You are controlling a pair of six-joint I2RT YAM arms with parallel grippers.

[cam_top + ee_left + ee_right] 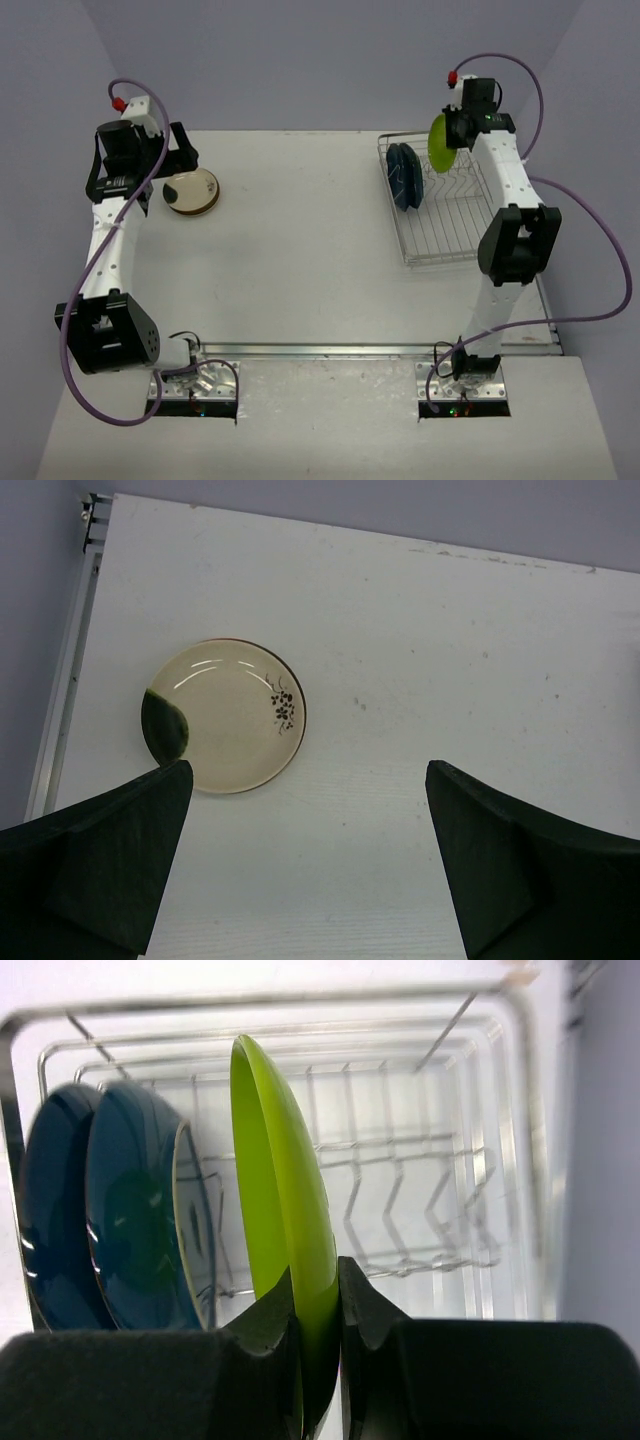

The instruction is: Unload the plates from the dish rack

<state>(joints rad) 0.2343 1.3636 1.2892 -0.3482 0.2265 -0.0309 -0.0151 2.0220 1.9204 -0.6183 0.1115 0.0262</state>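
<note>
Right wrist view: the right pincer (pixel 318 1290) pinches the lower rim of a round lime-green plate (pixel 280 1180), which stands on edge between its pads. Beyond it lies the rectangular silver wire dish rack (pixel 300 1002). To its left, dark blue round plates (pixel 120 1210) stand upright in the rack. The left pincer (pixel 310 865) is spread wide above the white table (pixel 450 630). A cream round plate (pixel 225 715) with a dark green patch lies flat ahead, toward its left finger.
</note>
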